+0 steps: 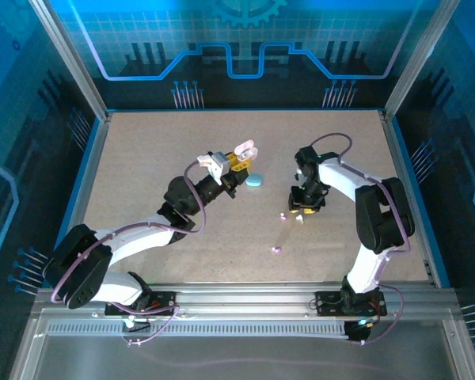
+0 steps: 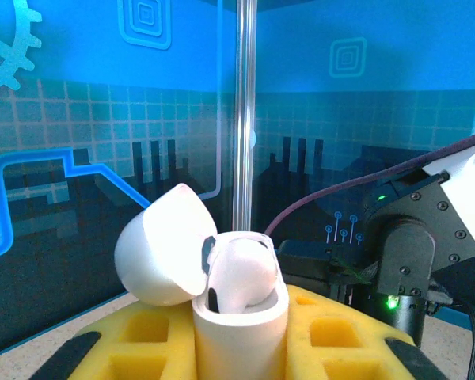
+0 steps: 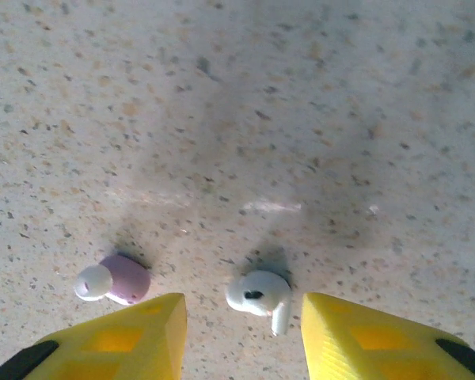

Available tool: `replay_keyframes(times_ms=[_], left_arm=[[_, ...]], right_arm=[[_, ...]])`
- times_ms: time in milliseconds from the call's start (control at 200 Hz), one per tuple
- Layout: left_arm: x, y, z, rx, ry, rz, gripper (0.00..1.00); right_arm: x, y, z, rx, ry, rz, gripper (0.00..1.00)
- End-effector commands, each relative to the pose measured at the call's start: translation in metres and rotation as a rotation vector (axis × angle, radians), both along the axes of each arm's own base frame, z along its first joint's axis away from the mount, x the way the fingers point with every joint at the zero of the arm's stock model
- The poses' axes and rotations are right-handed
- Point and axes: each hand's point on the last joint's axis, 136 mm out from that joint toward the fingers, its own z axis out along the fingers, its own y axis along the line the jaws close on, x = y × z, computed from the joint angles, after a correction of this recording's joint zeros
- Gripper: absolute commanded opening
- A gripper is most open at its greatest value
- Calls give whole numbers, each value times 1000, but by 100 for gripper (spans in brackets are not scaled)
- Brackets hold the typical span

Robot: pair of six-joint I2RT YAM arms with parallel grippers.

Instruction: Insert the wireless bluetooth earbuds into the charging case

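1. Top external: the left gripper (image 1: 236, 164) is raised over the middle of the table (image 1: 142, 158), clamped on the white charging case (image 1: 239, 152), whose lid hangs open toward 11 o'clock. A light-blue case (image 1: 255, 181) lies on the table just at its 5 o'clock. The right gripper (image 1: 302, 210) points down over the white earbud (image 1: 299, 218). A pinkish-purple earbud (image 1: 283, 215) is just at 9 o'clock of that, and a second pinkish-purple earbud (image 1: 275, 249) lies apart at 7 o'clock. The buds are specks here, so how they lie cannot be read
2. Left wrist: the white charging case (image 2: 239, 317) stands upright between the yellow fingers (image 2: 142, 332), lid tipped to 10 o'clock. What looks like one white bud sits inside and hides the other socket, so I cannot tell whether that is free. The case's base is cut off
3. Right wrist: the right gripper (image 3: 241, 313) has its jaws apart, holding nothing. The white earbud (image 3: 257, 293) lies on the table between them, stem toward 5 o'clock, and the pinkish-purple earbud (image 3: 115, 279) lies at its 9 o'clock. The bud is probably very light, hard and glossy, so it may squirt out of a pinch. I would grip it squarely across the rounded body, not the thin stem
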Motion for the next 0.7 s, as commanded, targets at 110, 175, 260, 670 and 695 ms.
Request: replay_keyframes(times_ms=[110, 175, 260, 670, 695], left_arm=[[-2, 8, 13, -16, -38, 24, 22], [-1, 8, 13, -14, -39, 26, 22], [-2, 8, 12, -14, -36, 24, 22], [-2, 9, 13, -16, -37, 26, 22], [-2, 9, 13, -14, -35, 25, 22]], right_arm=[[-6, -2, -10, -86, 57, 88, 46], [-8, -1, -11, -82, 66, 98, 46], [-9, 0, -13, -78, 73, 102, 45], [-13, 0, -19, -98, 111, 119, 41], [-13, 0, -20, -98, 112, 119, 41]])
